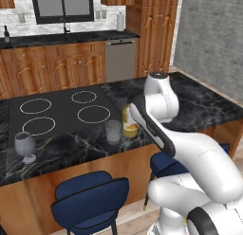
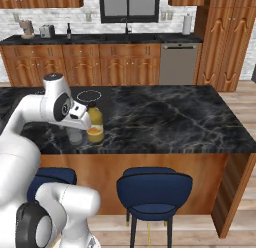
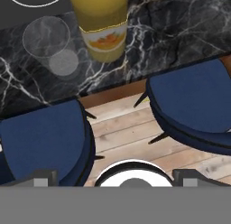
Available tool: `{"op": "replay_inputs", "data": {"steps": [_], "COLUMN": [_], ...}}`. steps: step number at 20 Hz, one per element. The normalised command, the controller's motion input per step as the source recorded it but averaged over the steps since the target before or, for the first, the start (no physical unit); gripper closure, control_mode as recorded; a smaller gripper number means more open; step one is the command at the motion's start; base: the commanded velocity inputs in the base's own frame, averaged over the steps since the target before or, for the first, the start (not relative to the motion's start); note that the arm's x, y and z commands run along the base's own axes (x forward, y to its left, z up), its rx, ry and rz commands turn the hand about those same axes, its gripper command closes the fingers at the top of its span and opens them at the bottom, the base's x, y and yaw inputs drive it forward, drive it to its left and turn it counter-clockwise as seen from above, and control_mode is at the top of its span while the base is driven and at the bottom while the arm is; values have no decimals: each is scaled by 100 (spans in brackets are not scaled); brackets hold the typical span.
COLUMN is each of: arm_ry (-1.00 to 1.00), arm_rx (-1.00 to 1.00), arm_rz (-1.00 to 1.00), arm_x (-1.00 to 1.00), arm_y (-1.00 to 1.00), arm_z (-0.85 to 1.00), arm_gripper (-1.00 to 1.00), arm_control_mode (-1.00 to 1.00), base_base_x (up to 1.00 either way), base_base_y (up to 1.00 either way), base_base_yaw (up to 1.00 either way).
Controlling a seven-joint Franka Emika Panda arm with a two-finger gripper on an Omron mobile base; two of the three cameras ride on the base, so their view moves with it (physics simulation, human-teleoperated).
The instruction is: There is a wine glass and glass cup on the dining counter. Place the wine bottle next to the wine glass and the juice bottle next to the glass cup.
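Left base view, kitchen island: the dining counter (image 1: 199, 106), my broad black marble bench, fills the middle of the room, with two blue stools (image 1: 90, 201) tucked under its near edge. My white arm bends over that edge, and my jaws (image 3: 115, 179) hang out past it above the floorboards, spread as wide as they go and holding nothing.

On the bench near that edge, the juice bottle (image 1: 129, 123) stands upright, its long axis vertical, just beside the glass cup (image 1: 113, 131), which sits to its left as the base cameras see it. From my hand view the juice bottle (image 3: 101, 24) and the tumbler lie ahead of my fingertips, toward the top of the picture and well apart from them, with stool seats in between. I judge this half of the job done.

The wine glass (image 1: 25, 146) stands alone far to the left on the same bench, with nothing beside it. A slim dark bottle on the back cabinet run by the toaster, small and hard to read, is likely the wine bottle (image 2: 68, 30). It lies well beyond the island from my jaws, standing upright, so the next move calls for a drive round, I judge.
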Motion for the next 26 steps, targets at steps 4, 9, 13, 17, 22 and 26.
{"op": "replay_inputs", "data": {"steps": [4, 9, 13, 17, 22, 26], "arm_ry": [0, 0, 0, 0, 0, 0], "arm_rx": [0, 0, 0, 0, 0, 0], "arm_rz": [0, 0, 0, 0, 0, 0], "arm_x": [-3, 0, 0, 0, 0, 0], "arm_y": [0, 0, 0, 0, 0, 0], "arm_z": [0, 0, 0, 0, 0, 0], "arm_gripper": [-100, -100, -100, -100, -100, -100], "arm_control_mode": [-100, -100, -100, 100, 100, 100], "base_base_x": [0, 0, 0, 0, -27, -63], "base_base_y": [0, 0, 0, 0, 0, 0], "base_base_yaw": [0, 0, 0, 0, 0, 0]}}
